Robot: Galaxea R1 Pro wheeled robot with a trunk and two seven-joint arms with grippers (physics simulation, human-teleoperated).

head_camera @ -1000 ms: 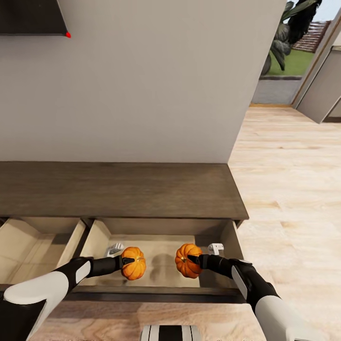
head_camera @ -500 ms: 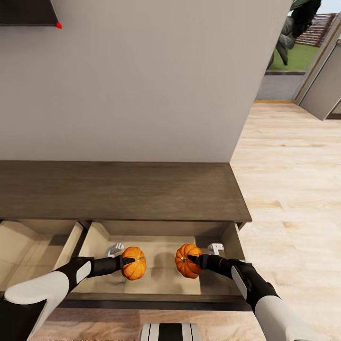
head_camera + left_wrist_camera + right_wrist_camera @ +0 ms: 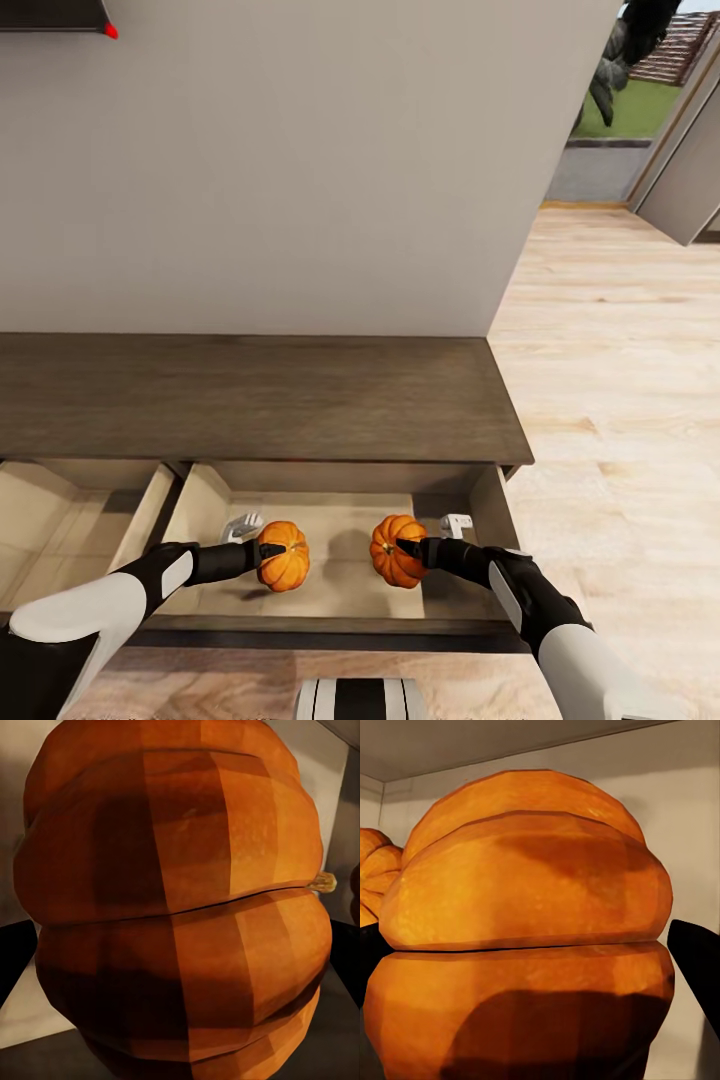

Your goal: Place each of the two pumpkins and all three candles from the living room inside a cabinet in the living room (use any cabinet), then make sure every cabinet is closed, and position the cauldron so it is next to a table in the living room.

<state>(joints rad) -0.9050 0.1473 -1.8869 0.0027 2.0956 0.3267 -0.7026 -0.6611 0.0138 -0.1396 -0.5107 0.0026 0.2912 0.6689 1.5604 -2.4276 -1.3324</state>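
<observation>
Lower centre of the head view: the left gripper (image 3: pixel 268 551) is clamped on one pumpkin (image 3: pixel 285 570), and the right gripper (image 3: pixel 405 547) is clamped on the other pumpkin (image 3: pixel 392 552). Both pumpkins are inside the open drawer (image 3: pixel 205 505) of the cabinet (image 3: pixel 260 398). Two white fittings (image 3: pixel 455 522) sit near the drawer's back corners. A second open drawer (image 3: pixel 60 515) lies at lower left.

Head camera looks steeply down over both arms into the open cabinet drawer (image 3: pixel 330 590). Each wrist camera sits tight against its own held pumpkin; the right wrist view also catches the left pumpkin (image 3: pixel 373 874) just beyond.
</observation>
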